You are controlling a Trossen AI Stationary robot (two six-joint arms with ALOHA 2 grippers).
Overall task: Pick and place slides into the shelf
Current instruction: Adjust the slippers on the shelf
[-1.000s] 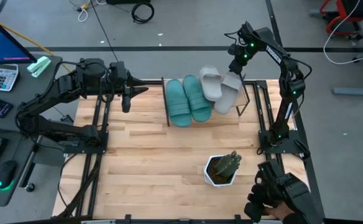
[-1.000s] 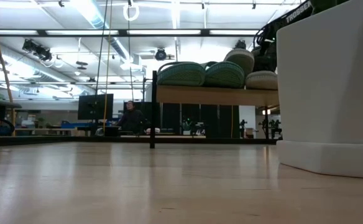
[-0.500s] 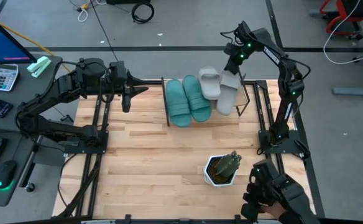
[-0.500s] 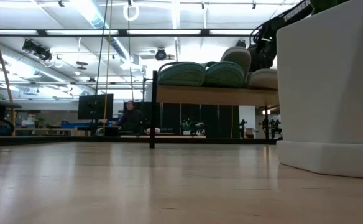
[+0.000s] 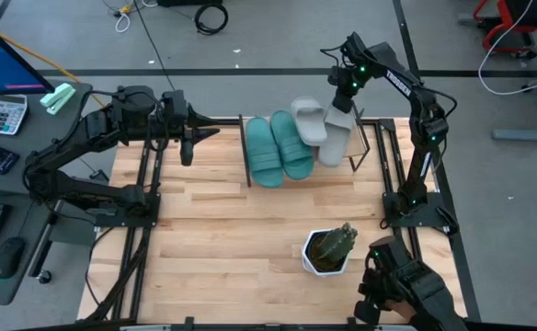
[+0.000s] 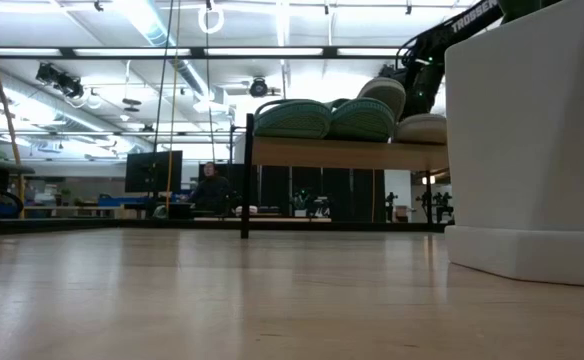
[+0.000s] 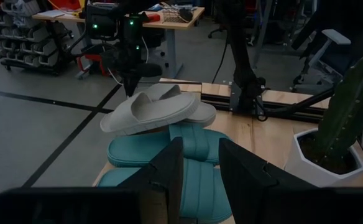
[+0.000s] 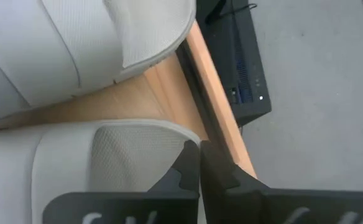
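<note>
The shelf (image 6: pixel 342 153) stands at the table's far middle. On its plank lie two teal slides (image 5: pixel 278 152) side by side. The left grey slide (image 5: pixel 310 122) leans tilted on the right teal one. The right grey slide (image 5: pixel 333 140) lies beside it on the plank (image 8: pixel 163 87). My right gripper (image 5: pixel 340 103) is shut and points steeply down at this slide's far end. My left gripper (image 5: pixel 188 140) hovers open near the table's far left corner, left of the shelf, nothing between its fingers (image 7: pixel 169 168). My right gripper's shut fingertips (image 8: pixel 199 163) stand against the rim of the right grey slide at its far end (image 8: pixel 169 132). They come from above and the far side, slanting steeply down. The slide lies flat on the shelf's plank, beside the other grey slide (image 8: pixel 76 43).
A white pot with a cactus (image 5: pixel 328 250) stands at the table's near right and fills the right of the low view (image 6: pixel 532 140). Dark equipment (image 5: pixel 406 290) sits past the near right corner. A desk with a calculator (image 5: pixel 6 115) is left of the table.
My right gripper has shifted a little toward the table's left along the far end of the grey slides and has rolled its wrist, staying shut. The slides have stayed about where they were.
</note>
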